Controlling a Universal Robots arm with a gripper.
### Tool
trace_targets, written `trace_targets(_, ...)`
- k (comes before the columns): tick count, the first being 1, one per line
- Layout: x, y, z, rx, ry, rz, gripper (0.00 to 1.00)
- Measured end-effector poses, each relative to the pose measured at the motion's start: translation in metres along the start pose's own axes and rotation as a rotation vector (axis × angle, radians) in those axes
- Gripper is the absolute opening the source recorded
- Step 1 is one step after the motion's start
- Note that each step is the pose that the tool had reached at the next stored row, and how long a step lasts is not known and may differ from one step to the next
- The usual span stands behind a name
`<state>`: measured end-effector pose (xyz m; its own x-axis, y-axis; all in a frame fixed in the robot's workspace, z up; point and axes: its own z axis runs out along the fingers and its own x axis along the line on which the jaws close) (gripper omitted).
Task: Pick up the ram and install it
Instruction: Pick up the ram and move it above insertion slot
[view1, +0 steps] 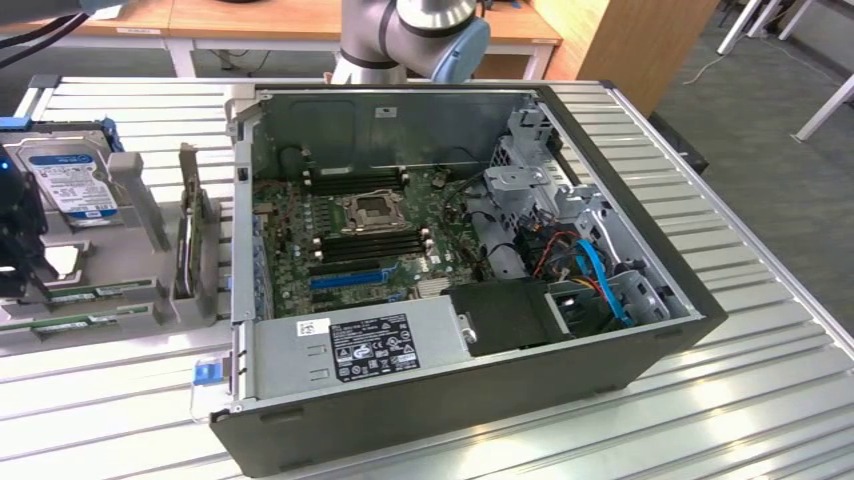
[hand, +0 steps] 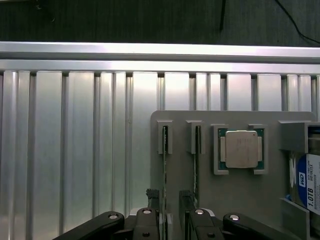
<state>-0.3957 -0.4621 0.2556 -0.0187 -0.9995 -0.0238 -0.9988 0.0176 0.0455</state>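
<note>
Two ram sticks stand on edge in the slots of a grey holder (hand: 240, 195). One ram stick (hand: 165, 165) runs down between my gripper's two black fingers (hand: 152, 199), and the second stick (hand: 197, 160) stands just beside them. My gripper (hand: 169, 200) is open, its jaws apart on either side of the first stick and not pressing on it. In the exterior view the gripper (view1: 30, 280) hangs at the far left over the green ram sticks (view1: 87, 295). The motherboard (view1: 360, 235) with its dark memory slots lies inside the open computer case (view1: 641, 350).
A processor chip (hand: 241, 149) sits in a pocket of the holder, and a hard drive (hand: 307, 187) with a blue-and-white label is beside it. The holder rests on a ribbed aluminium table (hand: 80, 150). The case's power supply (view1: 367, 350) and drive cage (view1: 527, 190) crowd its interior.
</note>
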Motion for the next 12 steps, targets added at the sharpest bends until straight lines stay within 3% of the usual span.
trace_targets(12, 0.0003, -0.0003, 0.0058, -0.0001, 0.0001, 0.000, 0.30)
